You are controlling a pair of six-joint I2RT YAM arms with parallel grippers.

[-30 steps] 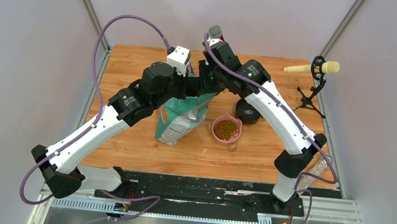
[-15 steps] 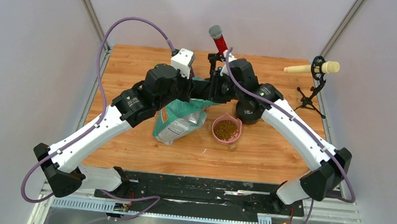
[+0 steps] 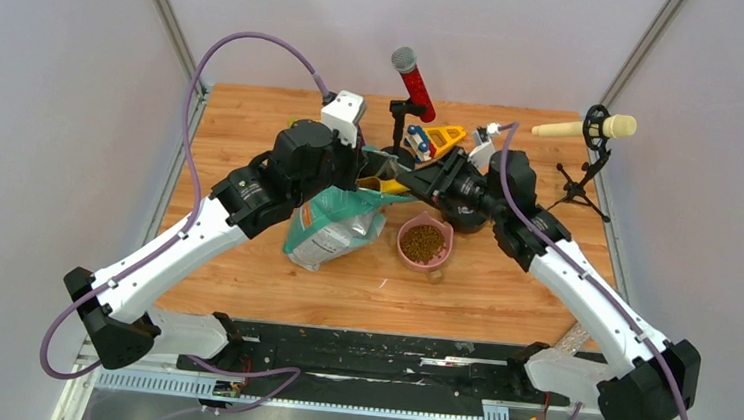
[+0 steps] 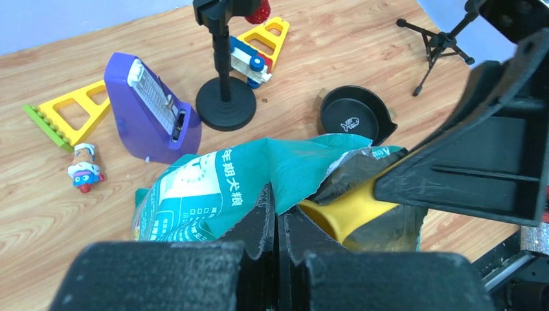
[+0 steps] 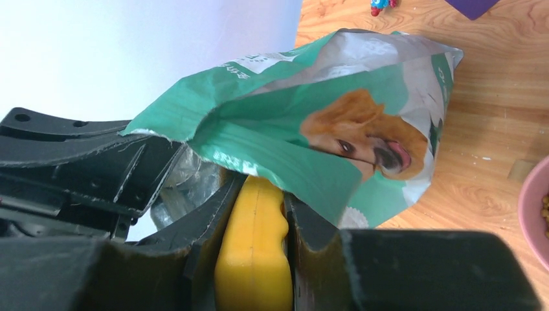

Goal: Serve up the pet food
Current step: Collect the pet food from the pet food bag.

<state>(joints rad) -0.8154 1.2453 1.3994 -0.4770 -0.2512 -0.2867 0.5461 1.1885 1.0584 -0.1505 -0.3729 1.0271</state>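
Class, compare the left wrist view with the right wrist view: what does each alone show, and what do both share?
Left wrist only: a round black bowl and a black microphone stand base. Right wrist only: a dog's face printed on the teal-green flexible bag, and the rim of a pink bowl. Both: that bag, the yellow plastic scoop and a purple wedge-shaped plastic box.

bag 1 | scoop 1 | bowls 2 | microphones 2 | yellow triangles 2
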